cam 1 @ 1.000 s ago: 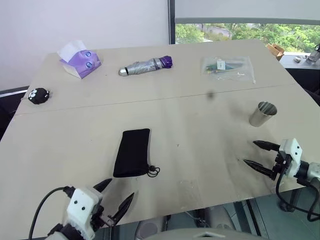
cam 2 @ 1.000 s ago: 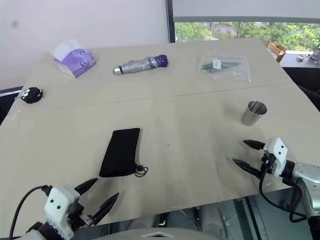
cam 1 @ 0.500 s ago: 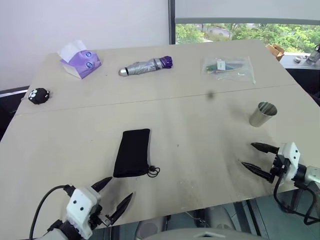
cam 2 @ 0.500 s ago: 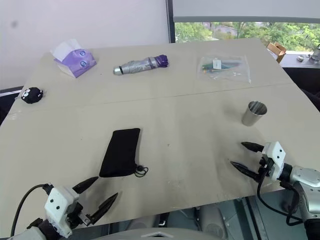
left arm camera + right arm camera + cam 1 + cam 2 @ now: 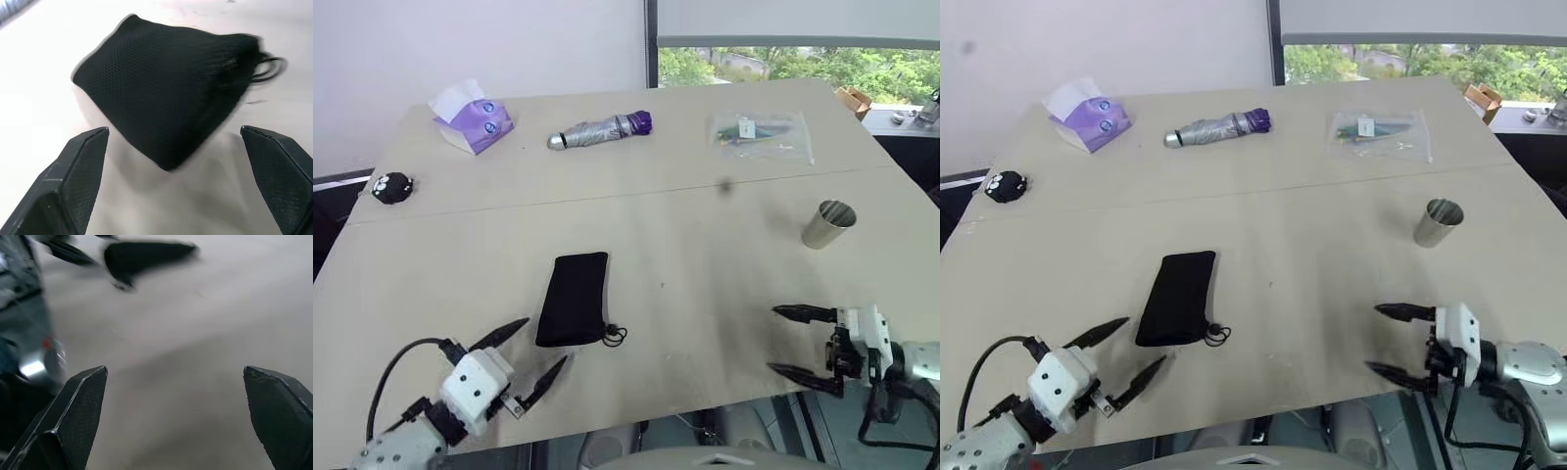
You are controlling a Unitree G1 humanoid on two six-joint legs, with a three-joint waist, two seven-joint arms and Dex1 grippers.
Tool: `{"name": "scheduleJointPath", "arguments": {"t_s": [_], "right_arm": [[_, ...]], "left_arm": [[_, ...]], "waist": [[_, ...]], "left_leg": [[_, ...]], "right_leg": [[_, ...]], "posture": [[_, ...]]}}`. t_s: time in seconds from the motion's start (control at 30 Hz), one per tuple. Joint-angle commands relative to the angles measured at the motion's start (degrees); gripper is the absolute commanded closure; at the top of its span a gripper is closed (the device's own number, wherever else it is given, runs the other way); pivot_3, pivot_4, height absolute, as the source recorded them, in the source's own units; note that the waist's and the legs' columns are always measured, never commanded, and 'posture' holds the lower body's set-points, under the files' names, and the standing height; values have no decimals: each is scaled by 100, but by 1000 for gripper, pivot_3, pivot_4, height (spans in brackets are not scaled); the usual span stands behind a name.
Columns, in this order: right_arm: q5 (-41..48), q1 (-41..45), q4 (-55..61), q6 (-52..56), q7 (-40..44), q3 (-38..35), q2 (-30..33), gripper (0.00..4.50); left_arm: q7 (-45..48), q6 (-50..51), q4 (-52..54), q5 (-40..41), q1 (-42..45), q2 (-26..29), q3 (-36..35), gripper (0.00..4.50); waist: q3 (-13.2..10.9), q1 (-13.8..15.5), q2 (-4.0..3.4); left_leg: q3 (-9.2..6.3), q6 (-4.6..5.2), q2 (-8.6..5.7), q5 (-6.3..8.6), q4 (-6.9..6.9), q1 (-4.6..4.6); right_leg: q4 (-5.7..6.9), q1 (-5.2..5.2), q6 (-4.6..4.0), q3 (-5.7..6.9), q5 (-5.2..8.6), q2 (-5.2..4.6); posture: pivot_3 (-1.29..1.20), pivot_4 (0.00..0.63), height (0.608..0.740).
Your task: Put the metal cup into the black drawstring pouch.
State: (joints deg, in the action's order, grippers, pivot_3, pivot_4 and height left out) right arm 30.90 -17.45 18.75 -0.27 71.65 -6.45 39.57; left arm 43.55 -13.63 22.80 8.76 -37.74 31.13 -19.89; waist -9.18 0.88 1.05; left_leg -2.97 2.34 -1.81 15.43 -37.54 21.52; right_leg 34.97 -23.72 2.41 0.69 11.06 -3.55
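Note:
The metal cup [image 5: 827, 224] stands upright on the right side of the table, mouth up. The black drawstring pouch [image 5: 574, 298] lies flat near the table's middle front, its looped cord [image 5: 614, 334] at the near end; it also shows close up in the left wrist view [image 5: 166, 88]. My left gripper [image 5: 529, 352] is open at the front left, just short of the pouch's near corner. My right gripper [image 5: 798, 343] is open at the front right edge, pointing leftward, well in front of the cup. Nothing sits between either pair of fingers.
Along the far side lie a purple tissue pack [image 5: 470, 118], a folded silver umbrella with a purple end [image 5: 599, 128] and a clear plastic bag [image 5: 761, 133]. A small black spotted toy [image 5: 390, 186] sits at the far left. The table's front edge [image 5: 705, 409] runs under both grippers.
My right gripper has swung left and back toward the front edge, now pointing across the table. My left gripper has crept forward toward the pouch and rolled. Cup and pouch have not moved.

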Motion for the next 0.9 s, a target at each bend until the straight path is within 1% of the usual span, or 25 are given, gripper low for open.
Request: {"name": "scheduleJointPath", "arguments": {"t_s": [0.03, 0.13, 0.27, 0.3, 0.33, 0.4, 0.47, 0.53, 0.6, 0.63, 0.8, 0.9], "right_arm": [[142, -40, 593, 107, -237, 39, -49, 0], [198, -7, 879, 242, -518, 62, -136, 0], [160, -87, 973, 246, -661, 12, -170, 0], [156, -129, 994, 233, -699, -7, -178, 0], [150, -172, 1020, 214, -733, -20, -189, 0], [154, -265, 1090, 187, -796, -42, -195, 0], [194, -368, 1184, 207, -913, -108, -213, 0], [178, -418, 1220, 183, -981, -131, -221, 0], [150, -445, 1230, 150, -1033, -135, -233, 0], [139, -457, 1243, 135, -1067, -139, -245, 0], [106, -303, 1366, 205, -1678, -326, -492, 0], [43, 85, 1349, 292, -2241, -630, -588, 0]], "left_arm": [[17, -288, -274, -190, 220, 135, 115, 39], [13, -172, -537, -207, 636, 173, 378, 39], [22, -55, -722, -88, 1181, 148, 707, 39], [27, -13, -764, -38, 1289, 149, 752, 564], [36, 21, -803, -3, 1379, 155, 787, 788], [50, 114, -849, 57, 1521, 159, 832, 1577], [84, 248, -881, 149, 1691, 167, 901, 2613], [111, 349, -942, 200, 1838, 172, 972, 3541], [129, 433, -1002, 228, 1968, 161, 1023, 4308], [139, 492, -1028, 249, 2046, 153, 1047, 4436], [-30, 1353, -953, 560, 2662, 16, 1194, 4436], [-474, 2573, -664, 970, 3458, -329, 1407, 4436]], "waist": [[2, -4, 3], [4, 6, 5], [13, 12, 16], [13, 12, 16], [13, 11, 16], [13, 8, 15], [14, 5, 13], [15, -1, 15], [15, 0, 14], [16, 1, 15], [16, 13, 15], [14, 11, 13]], "left_leg": [[3, 0, 0, 0, 0, 0], [5, 0, -1, 0, -1, 0], [-1, 0, -1, 0, -4, 1], [-2, 0, -2, 0, -4, 0], [-2, -1, -2, 0, -4, 0], [-5, -1, -2, 0, -4, 0], [-6, -1, -1, 0, -4, 0], [-5, -1, -1, 0, -4, 0], [-4, -1, -1, 0, -4, -2], [-3, -1, -1, 0, -5, -2], [-10, -1, -2, -1, -16, -1], [-7, -1, -4, 0, -30, -2]], "right_leg": [[-1, 0, 0, -1, 0, 0], [-1, 0, 1, -2, -1, -1], [1, 0, 1, 1, -3, -1], [1, 0, 0, 2, -4, -2], [1, 0, -3, 2, -5, -2], [2, 0, -22, 4, -18, -2], [3, 0, -23, 4, -19, -2], [3, 0, -21, 4, -17, -2], [3, 0, -13, 3, -13, -1], [3, 0, -8, 3, -10, 0], [14, 1, -8, 8, -12, 1], [32, 0, -6, 5, -11, 0]], "posture": [[0, 150, 740], [0, 150, 740], [0, 150, 740], [0, 150, 740], [0, 150, 740], [0, 150, 740], [0, 150, 740], [0, 150, 740], [0, 150, 740], [0, 150, 740], [0, 150, 740], [0, 150, 740]]}}
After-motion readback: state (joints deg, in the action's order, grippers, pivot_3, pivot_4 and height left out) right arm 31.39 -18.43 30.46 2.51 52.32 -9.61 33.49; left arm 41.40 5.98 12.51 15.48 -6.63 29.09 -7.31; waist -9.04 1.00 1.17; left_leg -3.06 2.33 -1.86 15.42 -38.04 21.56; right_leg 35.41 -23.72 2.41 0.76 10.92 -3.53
